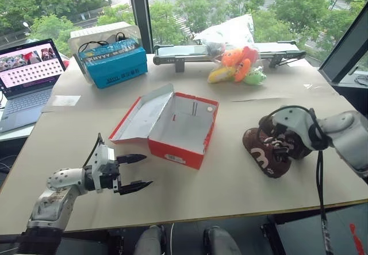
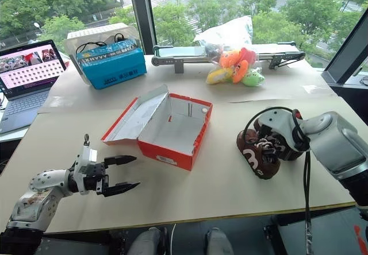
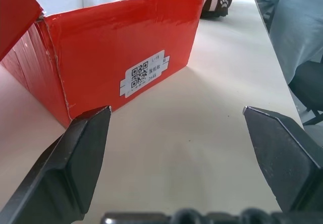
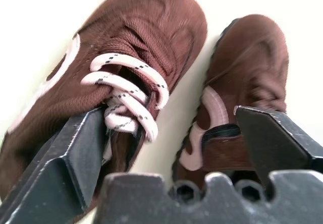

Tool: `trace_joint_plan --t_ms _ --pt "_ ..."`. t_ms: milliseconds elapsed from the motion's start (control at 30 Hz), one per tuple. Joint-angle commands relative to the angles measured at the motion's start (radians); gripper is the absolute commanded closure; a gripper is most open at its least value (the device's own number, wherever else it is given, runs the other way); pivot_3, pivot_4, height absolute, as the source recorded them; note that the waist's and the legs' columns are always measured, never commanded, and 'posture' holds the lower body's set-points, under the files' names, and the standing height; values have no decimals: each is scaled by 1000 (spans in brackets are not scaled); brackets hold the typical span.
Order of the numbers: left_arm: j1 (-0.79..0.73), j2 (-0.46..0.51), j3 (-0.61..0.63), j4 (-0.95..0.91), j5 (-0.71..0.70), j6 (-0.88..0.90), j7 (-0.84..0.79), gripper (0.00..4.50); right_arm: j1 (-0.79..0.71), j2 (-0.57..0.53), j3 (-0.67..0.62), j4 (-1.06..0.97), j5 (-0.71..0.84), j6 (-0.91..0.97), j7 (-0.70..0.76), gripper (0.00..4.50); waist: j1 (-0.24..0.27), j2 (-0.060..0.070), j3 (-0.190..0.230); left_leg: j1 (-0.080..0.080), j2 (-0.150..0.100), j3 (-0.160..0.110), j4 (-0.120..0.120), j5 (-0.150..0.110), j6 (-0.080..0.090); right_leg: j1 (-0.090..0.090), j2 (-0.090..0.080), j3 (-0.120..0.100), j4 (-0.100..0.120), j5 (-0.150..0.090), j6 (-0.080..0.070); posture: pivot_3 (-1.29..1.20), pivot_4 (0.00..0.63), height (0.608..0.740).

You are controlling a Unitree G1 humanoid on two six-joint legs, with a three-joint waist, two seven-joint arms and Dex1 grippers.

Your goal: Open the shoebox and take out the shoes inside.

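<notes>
My right tool point(image 4: 171, 133) hung released, its fingers spread wide just over the shoes point(image 1: 269, 150), which sat side by side on the bench point(image 1: 230, 180), right of the shoebox point(image 1: 179, 130). The shoebox stood open, lid back, white inside. My left tool point(image 1: 135, 172) was released too, pointing at the shoebox's near end.

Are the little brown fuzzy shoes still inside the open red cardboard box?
No, the small brown fuzzy shoes lie on the table to the right of the open red cardboard shoebox, whose white inside is empty.
</notes>
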Motion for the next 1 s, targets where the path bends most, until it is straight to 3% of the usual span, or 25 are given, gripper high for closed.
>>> trace_joint_plan --t_ms 33,233,267,333,500,600,733,833,933,1000 --pt "-20 9 5 1 4 -18 -13 0 -7 -96 -110 -91 40 20 87 47 3 0 0 0 0 0 0 0 0 0 0 0 0 0 0 0 150 740" --pt "-41 5 -2 17 9 -22 -17 0 50 -170 -208 -118 66 9 135 47 5 0 0 0 0 0 1 0 0 0 0 0 0 0 0 0 150 740" --pt "-44 3 -2 20 8 -21 -15 0 26 -136 -226 -110 74 40 109 47 5 0 0 0 0 0 1 0 0 0 -1 0 0 0 0 0 150 740" --pt "-47 -1 3 25 6 -18 -4 0 -40 -29 -266 -95 100 125 38 47 -2 0 0 0 0 0 1 0 0 0 0 1 0 0 0 0 150 740" --pt "-22 -48 49 27 6 -8 116 0 -95 453 -511 -134 44 383 -325 47 -7 -3 -1 3 1 -1 4 3 5 -1 5 9 4 8 7 0 150 740" --pt "26 -67 80 -7 -1 -3 178 0 -30 675 -615 -242 6 393 -479 47 -3 -6 -3 1 3 1 4 5 7 -2 5 9 5 11 3 0 150 740" --pt "97 -121 132 -38 -7 2 301 0 75 925 -725 -335 -56 234 -698 47 8 -6 -3 -2 1 3 4 5 7 -3 2 8 3 14 2 0 150 740" --pt "120 -198 166 -29 18 3 461 0 194 1017 -648 -389 -106 138 -797 47 2 -5 -3 -2 0 3 5 5 7 -3 1 11 1 16 5 0 150 740" --pt "116 -224 174 -22 38 -19 519 0 235 1035 -592 -398 -131 92 -836 47 -13 -5 -3 -1 -1 3 5 4 8 -3 1 13 0 17 6 0 150 740" --pt "119 -272 172 26 88 -68 598 0 316 1024 -438 -387 -166 55 -841 47 -21 -5 -3 0 0 4 5 4 8 -3 3 14 1 17 6 0 150 740"
